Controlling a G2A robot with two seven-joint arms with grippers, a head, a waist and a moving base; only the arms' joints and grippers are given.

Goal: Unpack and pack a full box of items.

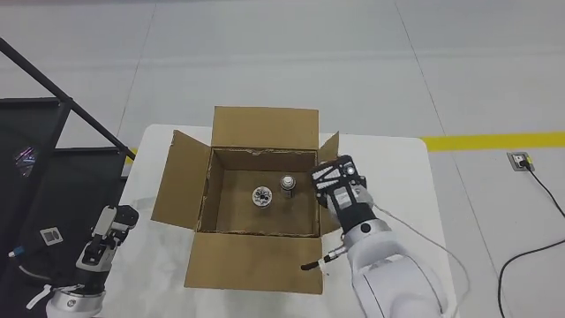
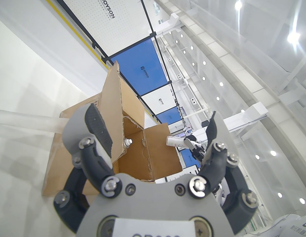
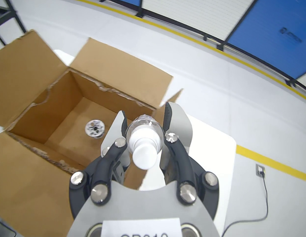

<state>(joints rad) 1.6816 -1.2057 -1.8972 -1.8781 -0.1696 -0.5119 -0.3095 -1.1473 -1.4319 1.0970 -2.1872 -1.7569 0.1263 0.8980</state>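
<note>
An open cardboard box (image 1: 265, 261) stands in the middle of the white table (image 1: 397, 168), all flaps folded out. On its floor are a clear bottle seen end-on (image 1: 261, 196) (image 3: 95, 128) and an upright white-capped bottle (image 1: 287, 184) (image 2: 128, 142). My right gripper (image 1: 334, 179) (image 3: 145, 114) is above the box's right flap, shut on a clear bottle with a white cap (image 3: 144, 146) (image 2: 174, 141). My left gripper (image 1: 113, 225) (image 2: 153, 114) is at the table's left edge, beside the box's left flap, open and holding nothing.
A black frame with dark cloth (image 1: 35, 168) stands left of the table. A floor socket with a black cable (image 1: 521, 161) lies to the right. Bare tabletop shows to the right of the box and in a strip along its left.
</note>
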